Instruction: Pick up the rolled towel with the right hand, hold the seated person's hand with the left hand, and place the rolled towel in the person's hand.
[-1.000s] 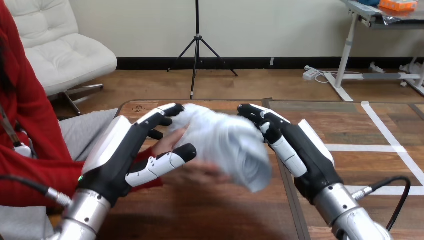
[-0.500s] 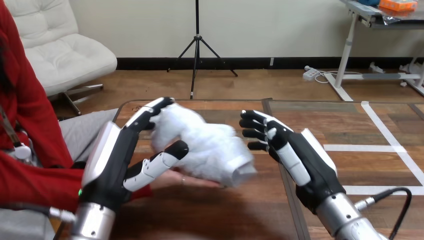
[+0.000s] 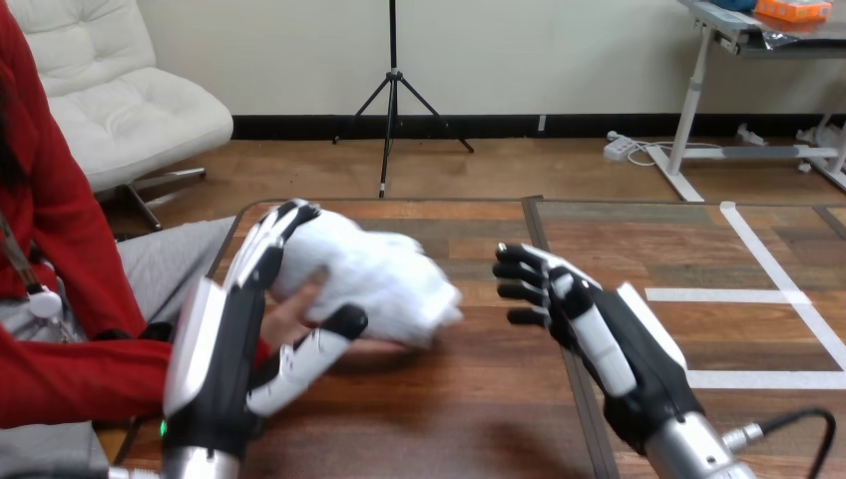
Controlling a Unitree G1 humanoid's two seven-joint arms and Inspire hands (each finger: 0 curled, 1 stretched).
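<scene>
Rolled towel (image 3: 371, 275) lying across person's hand (image 3: 286, 317), end pointing right

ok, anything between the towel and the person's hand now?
Nothing visible. The towel already rests on the person's hand, which sits between the thumb and fingers of the left hand. The right hand is open, apart from the towel, with bare table between them.
</scene>
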